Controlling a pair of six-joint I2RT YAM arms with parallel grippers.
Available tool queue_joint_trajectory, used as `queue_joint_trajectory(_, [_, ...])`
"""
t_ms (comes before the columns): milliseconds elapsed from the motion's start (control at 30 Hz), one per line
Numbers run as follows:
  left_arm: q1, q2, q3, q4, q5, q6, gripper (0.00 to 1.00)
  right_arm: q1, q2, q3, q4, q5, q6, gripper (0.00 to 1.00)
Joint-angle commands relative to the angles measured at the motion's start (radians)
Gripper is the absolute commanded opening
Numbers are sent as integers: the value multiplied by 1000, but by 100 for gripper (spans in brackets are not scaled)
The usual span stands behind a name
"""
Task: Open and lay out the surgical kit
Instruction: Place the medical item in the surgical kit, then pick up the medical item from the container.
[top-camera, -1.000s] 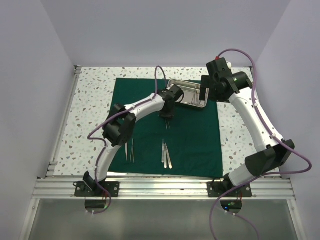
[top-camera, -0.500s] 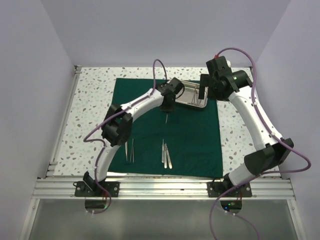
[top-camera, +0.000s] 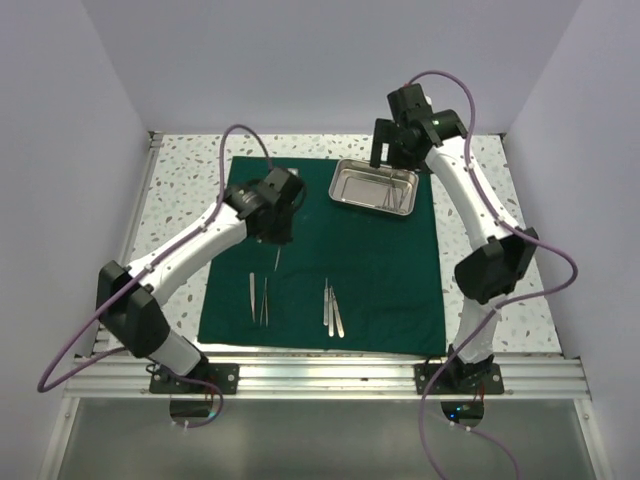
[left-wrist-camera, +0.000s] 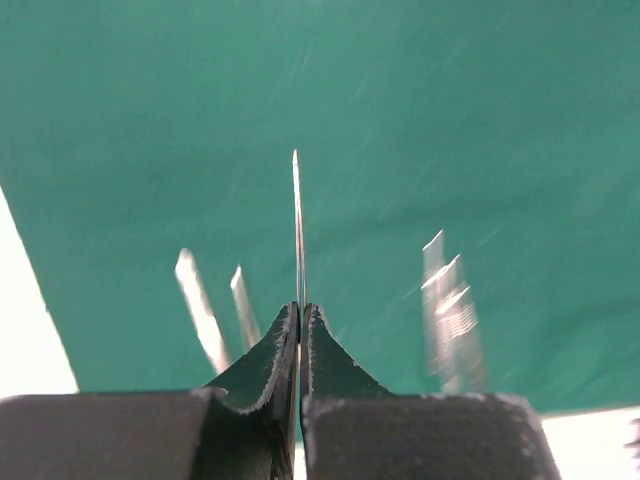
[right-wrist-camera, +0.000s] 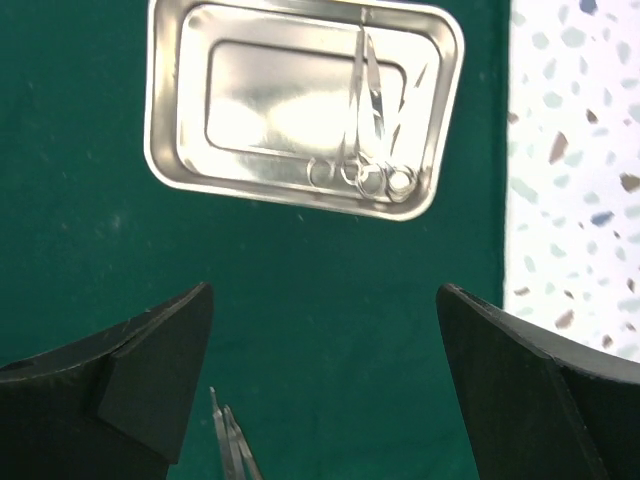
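The steel tray sits at roughly 1 o'clock on the green cloth, which is spread flat on the speckled worktop. From the right wrist camera the tray has a small bunch of ring-handled instruments along its right side, with the ring ends toward the near rim and the tips toward the far rim. The rest of the tray floor is bare, shiny metal.

Out on the cloth there's one pair of tweezers at about 7 o'clock. A group of three slim silver pieces lies at about 6 o'clock, well apart from the tweezers, and both run lengthwise near-to-far.

The left arm reaches in over the left half of the cloth, and the left jaws are clenched on a thin silver instrument. It pokes straight out ahead of them and hangs over the cloth around 11 o'clock from the laid-out pieces. It's seen edge-on and the wrist view is blurry, so what kind of piece it is is hard to call.

The right arm is up by the tray's far edge, around 12 o'clock from it. The right jaws are spread wide, holding nothing, with the tray showing between them.
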Motion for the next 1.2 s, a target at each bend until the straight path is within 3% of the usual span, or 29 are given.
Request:
queue_joint_trajectory(0, [-1,-104,-208,-32,16,-43,0,-5,117,130,12,-29,29,97])
queue_joint_trajectory(67, [2,-135,-317,-9,43,-54,0,-5,180,212,0,-34,37,97])
queue_joint_trajectory(133, [4,-160,-377,48,71,-42,11,-7,263,280,-6,-31,44,96])
queue_joint_trajectory(167, [14,-163,-415,68,89,-31,41,-7,284,295,-2,-20,46,95])
queue_joint_trajectory(233, [24,-174,-443,120,113,-10,69,-14,347,323,4,-19,47,91])
queue_joint_trajectory(267, [34,-177,-454,130,114,-8,90,-17,364,331,12,-14,46,90])
queue_joint_trajectory(300, [40,-183,-454,140,116,-5,99,-20,382,338,12,-9,47,88])
queue_joint_trajectory(733, [105,-148,-285,90,123,65,100,-68,573,387,126,96,23,74])
queue_joint_trajectory(1000, [129,-107,-249,55,125,128,99,-92,700,443,162,103,49,56])
queue_joint_trajectory(1167, [145,-80,-222,39,113,154,98,-116,752,455,182,90,72,53])
